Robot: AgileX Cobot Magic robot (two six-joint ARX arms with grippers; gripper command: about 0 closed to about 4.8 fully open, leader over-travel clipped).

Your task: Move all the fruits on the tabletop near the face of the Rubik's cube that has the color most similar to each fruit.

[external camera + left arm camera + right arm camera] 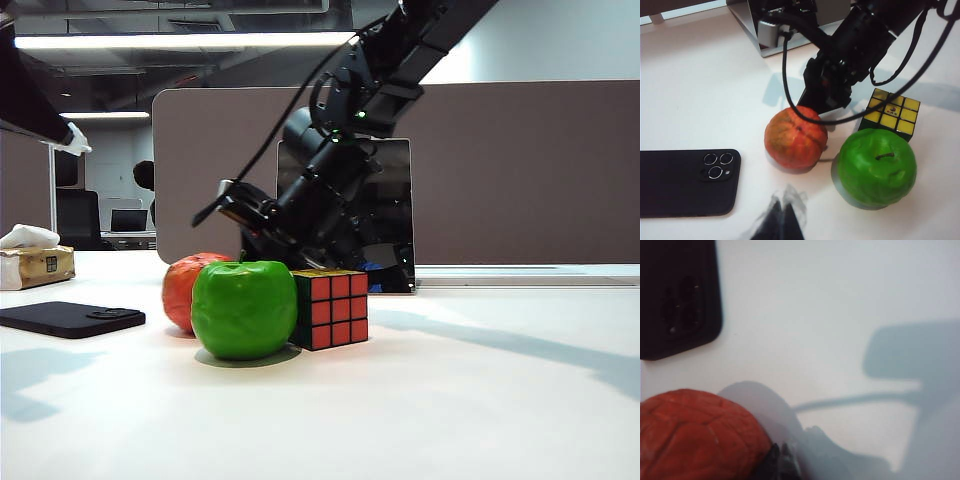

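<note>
At centre of the exterior view, the green apple [244,309] touches the Rubik's cube [330,308]; the orange-red fruit [186,288] sits behind. The right gripper [826,106] hangs beside that fruit, fingers shut. The left gripper [780,222] hovers above, apparently clenched.

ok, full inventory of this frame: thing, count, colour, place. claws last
green apple: 1, glossy green, table centre, against the cube's left side
orange-red fruit: 1, wrinkled, behind-left of the apple
Rubik's cube: 1, red face to the exterior camera, yellow on top
phone: 1, black, flat, left of the fruits
tissue box: 1, tan with white tissue, far left
laptop: 1, silver edge, behind the cube, largely hidden by the arm
table: 1, white
right claw: low at the orange-red fruit's far side; shut, empty
left claw: blurred dark tips above the table near the fruits; shut, empty
</note>
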